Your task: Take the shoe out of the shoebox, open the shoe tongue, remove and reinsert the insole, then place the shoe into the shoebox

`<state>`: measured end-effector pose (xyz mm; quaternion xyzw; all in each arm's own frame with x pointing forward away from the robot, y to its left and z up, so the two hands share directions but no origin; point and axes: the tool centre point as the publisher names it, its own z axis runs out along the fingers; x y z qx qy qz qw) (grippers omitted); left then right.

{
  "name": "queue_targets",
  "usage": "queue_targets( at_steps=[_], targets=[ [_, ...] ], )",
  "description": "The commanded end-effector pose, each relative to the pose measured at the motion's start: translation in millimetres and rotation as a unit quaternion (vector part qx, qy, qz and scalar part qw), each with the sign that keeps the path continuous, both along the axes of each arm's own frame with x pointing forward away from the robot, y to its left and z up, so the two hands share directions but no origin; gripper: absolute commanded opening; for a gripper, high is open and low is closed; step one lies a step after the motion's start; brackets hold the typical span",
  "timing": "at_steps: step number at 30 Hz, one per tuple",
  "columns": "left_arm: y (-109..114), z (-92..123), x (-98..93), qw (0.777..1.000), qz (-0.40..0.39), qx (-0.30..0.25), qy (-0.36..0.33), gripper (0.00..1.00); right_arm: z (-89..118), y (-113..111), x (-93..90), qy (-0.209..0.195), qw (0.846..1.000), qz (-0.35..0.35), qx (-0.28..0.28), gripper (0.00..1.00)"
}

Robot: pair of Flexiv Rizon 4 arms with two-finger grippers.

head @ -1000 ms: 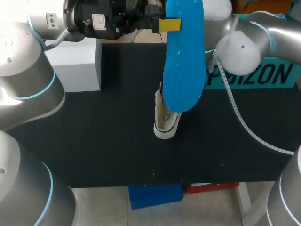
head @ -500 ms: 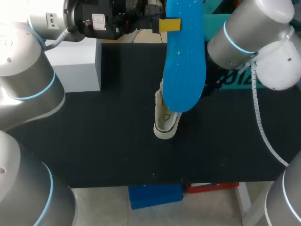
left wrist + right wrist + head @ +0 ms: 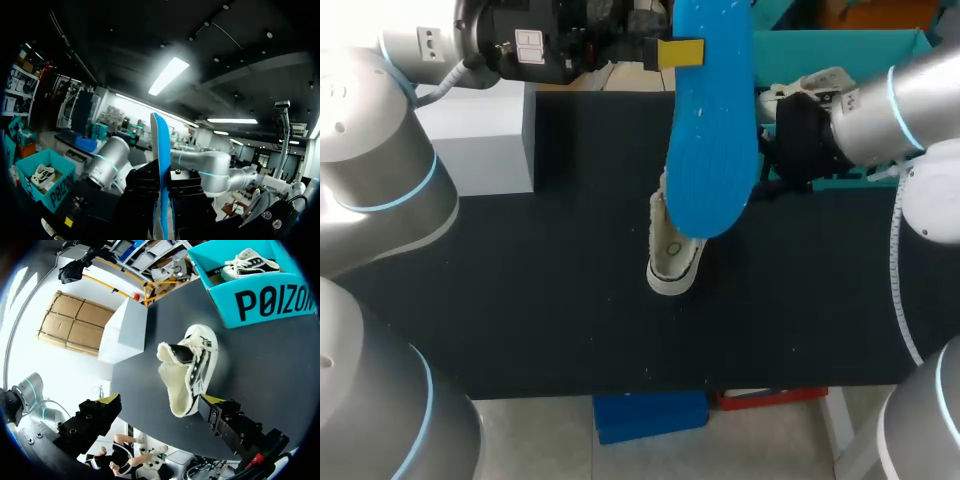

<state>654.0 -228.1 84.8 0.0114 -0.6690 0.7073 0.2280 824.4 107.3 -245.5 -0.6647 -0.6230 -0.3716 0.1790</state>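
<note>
**A:** Surface is a black-covered desk point(image 3: 520, 300), with a pale grey block point(image 3: 485, 130) at far left and a teal cardboard shoebox point(image 3: 840, 60) at far right. Where is the shoe?

**B:** The white canvas low-top shoe with black trim point(image 3: 672, 258) lies on the desk near the middle, out of the box, its opening gaping. A second shoe point(image 3: 250, 262) sits inside the shoebox.

**A:** And the insole?

**B:** The bright blue foam insole point(image 3: 713, 130) is out of the shoe and held high above it. The left hand point(image 3: 680, 52) is clamped on it near one end. The left wrist view shows it edge-on between the fingers.

**A:** Right hand?

**B:** The right hand point(image 3: 160, 401) has its fingers spread wide and holds nothing. It hovers by the shoe, which lies ahead between the fingers, untouched.

**A:** Which step?

**B:** My judgement is that removal is done and reinsertion is pending. The next move calls for lowering the insole toe-first into the opening, in line with the shoe's length. The right hand probably has to pin the shoe so it doesn't slide.

**A:** Any writing?

**B:** Bold black lettering runs along the shoebox side; I have not transcribed it. The small white labels point(image 3: 528, 45) on the left wrist housing are too small to read.
</note>
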Motion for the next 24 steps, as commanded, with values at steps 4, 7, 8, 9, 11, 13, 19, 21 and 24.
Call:
queue_targets(
  at_steps=[4, 7, 8, 9, 11, 13, 19, 21, 24],
  targets=[
    [-1.2, -0.5, -0.5, 1.0, 0.001, 0.0, 0.0, 0.0, 1.0, -3.5, -7.2, -0.038, 0.979, 0.032, 0.198, 1.0],
    [-1.2, -0.5, -0.5, 1.0, 0.001, 0.0, 0.0, 0.0, 2.3, -3.2, -6.5, -0.038, 0.978, 0.032, 0.201, 1.0],
    [-1.2, -0.5, -0.5, 1.0, 0.001, 0.0, 0.0, 0.0, 2.8, -3.2, -5.9, -0.037, 0.975, 0.032, 0.215, 1.0],
    [-1.2, -0.5, -0.5, 1.0, 0.001, 0.0, 0.0, 0.0, 3.5, -3.4, -5.6, -0.035, 0.973, 0.031, 0.227, 1.0],
    [-1.2, -0.5, -0.5, 1.0, 0.001, 0.0, 0.0, 0.0, 4.5, -3.9, -5.1, -0.035, 0.97, 0.03, 0.239, 1.0],
    [-1.2, -0.5, -0.5, 1.0, 0.001, 0.0, 0.0, 0.0, 5.3, -3.3, -4.8, -0.03, 0.963, 0.032, 0.268, 1.0],
    [-1.2, -0.5, -0.5, 1.0, 0.001, 0.0, 0.0, 0.0, 8.1, -1.6, -3.1, -0.032, 0.96, 0.033, 0.276, 1.0],
    [-1.2, -0.5, -0.5, 1.0, 0.001, 0.0, 0.0, 0.0, 8.7, -1.6, -2.1, -0.031, 0.959, 0.033, 0.278, 1.0],
    [-1.2, -0.5, -0.5, 1.0, 0.001, 0.0, 0.0, 0.0, 9.5, -1.9, -0.7, -0.027, 0.954, 0.034, 0.297, 1.0]
  ],
)
